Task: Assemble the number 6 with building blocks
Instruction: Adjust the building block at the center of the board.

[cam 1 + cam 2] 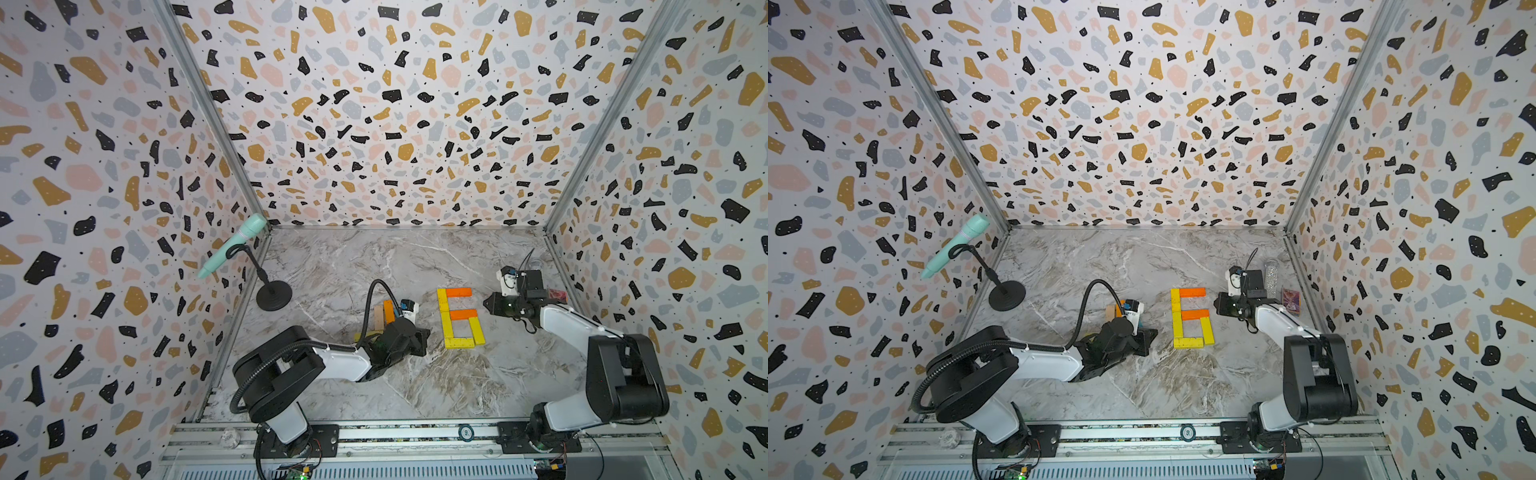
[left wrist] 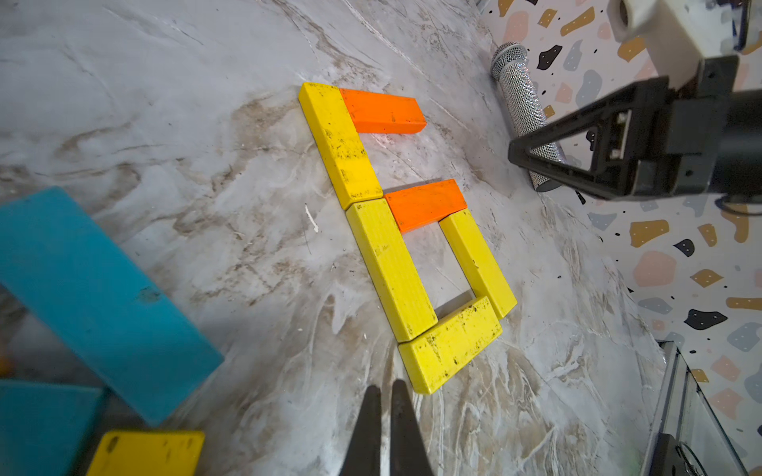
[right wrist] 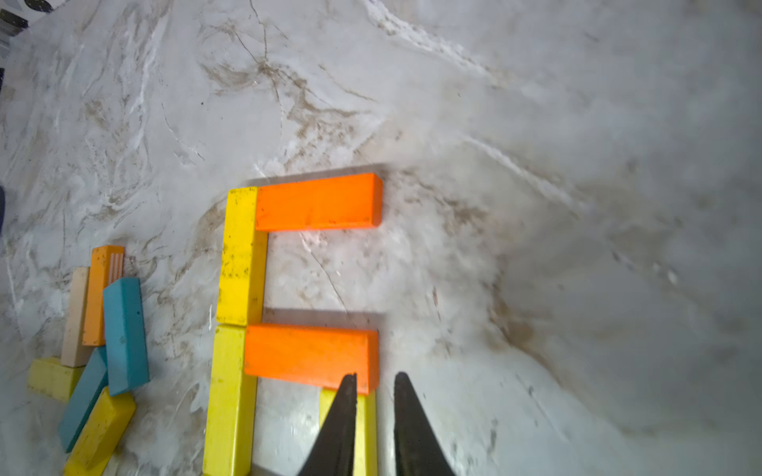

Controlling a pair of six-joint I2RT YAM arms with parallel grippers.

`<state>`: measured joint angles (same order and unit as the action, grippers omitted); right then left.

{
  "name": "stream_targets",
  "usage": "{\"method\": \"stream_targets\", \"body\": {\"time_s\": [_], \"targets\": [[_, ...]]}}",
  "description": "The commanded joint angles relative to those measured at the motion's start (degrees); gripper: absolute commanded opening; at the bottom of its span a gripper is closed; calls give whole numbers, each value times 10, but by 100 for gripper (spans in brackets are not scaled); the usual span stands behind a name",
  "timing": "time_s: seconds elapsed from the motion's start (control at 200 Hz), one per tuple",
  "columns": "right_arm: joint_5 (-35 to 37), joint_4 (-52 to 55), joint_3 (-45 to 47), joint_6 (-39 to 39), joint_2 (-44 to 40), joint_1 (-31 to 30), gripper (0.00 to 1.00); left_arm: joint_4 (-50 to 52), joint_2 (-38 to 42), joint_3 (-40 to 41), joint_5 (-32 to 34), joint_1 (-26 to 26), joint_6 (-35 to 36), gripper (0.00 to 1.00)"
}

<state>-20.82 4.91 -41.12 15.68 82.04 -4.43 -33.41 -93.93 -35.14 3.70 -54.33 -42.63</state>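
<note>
Black-fingered right end effector [image 3: 374, 376] hovers by the number 6 [image 1: 447, 328], narrowly parted, empty — left end effector [image 2: 384, 385] sits pinched closed on nothing. Marble desk [image 1: 353, 266], terrazzo walls [image 1: 374, 124].

Marble tabletop [image 1: 332, 257]: number 6 [image 1: 445, 328], spare building blocks [image 1: 379, 318], microphone stand [image 1: 273, 296].

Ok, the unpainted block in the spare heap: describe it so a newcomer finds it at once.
On the marble table, find the yellow-and-orange number 6; the spare heap lies on the left arm's side of it. In the heap, a pale plank lies against an orange plank, on the side away from the 6. It alone shows bare wood.
</note>
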Motion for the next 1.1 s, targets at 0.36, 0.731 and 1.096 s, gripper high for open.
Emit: {"method": "stream_targets", "body": {"time_s": [0.36,0.731,1.096], "targets": [[-20,-12,115,43,-36,-26,15,-50,-46,2,-45,-6,-8,0],[13,1,142,49,-66,-22,16,-53,-76,-1,-60,-14,-7,0],[-1,45,82,20,-76,-4,17,-63,-124,-39,-79,-23,-17,0]]}}
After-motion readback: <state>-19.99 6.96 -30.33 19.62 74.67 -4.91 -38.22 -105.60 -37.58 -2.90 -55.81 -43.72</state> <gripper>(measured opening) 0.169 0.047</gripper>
